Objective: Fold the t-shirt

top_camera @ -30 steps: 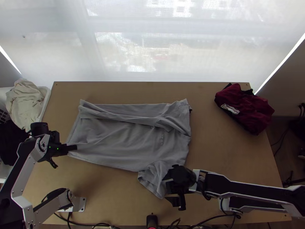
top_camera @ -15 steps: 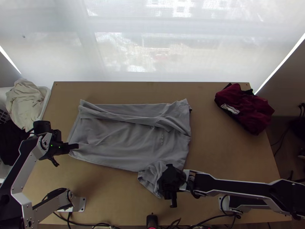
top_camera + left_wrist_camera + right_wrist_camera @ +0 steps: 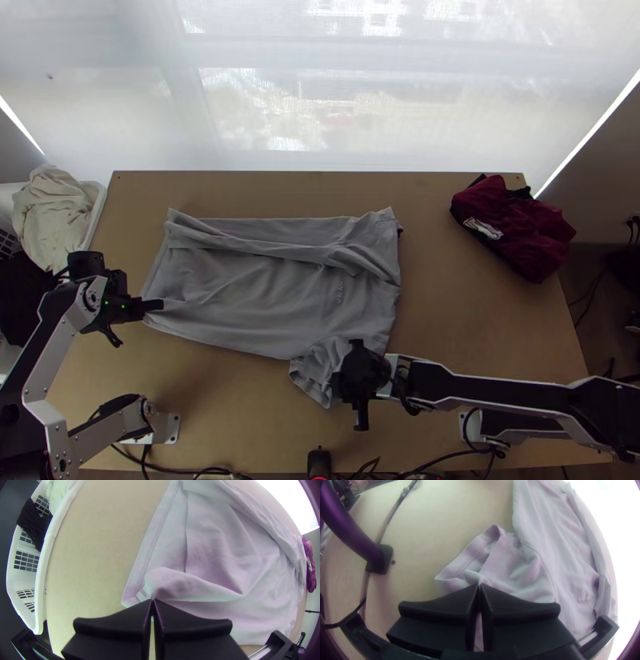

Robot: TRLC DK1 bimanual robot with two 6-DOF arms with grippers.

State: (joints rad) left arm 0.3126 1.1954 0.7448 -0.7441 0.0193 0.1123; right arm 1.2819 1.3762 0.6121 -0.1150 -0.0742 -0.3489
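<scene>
The grey t-shirt (image 3: 264,292) lies sideways on the table, its far long side folded inward in a strip and the near sleeve jutting toward the table's front. My left gripper (image 3: 152,307) is at the near corner of the hem; in the left wrist view the gripper (image 3: 152,602) is shut on a raised pinch of hem cloth (image 3: 173,583). My right gripper (image 3: 362,416) stands over the near sleeve; in the right wrist view the gripper (image 3: 479,586) is shut on a small pucker near the sleeve's edge (image 3: 470,560).
A dark red garment (image 3: 512,228) lies bunched at the table's far right. At the left edge stands a white basket (image 3: 48,550) with cream and black cloth. A black post base (image 3: 381,560) and cables are at the table's near edge.
My right gripper has moved left over the sleeve and closed on it, and the sleeve's tip has shifted slightly. The left gripper has hardly moved.
</scene>
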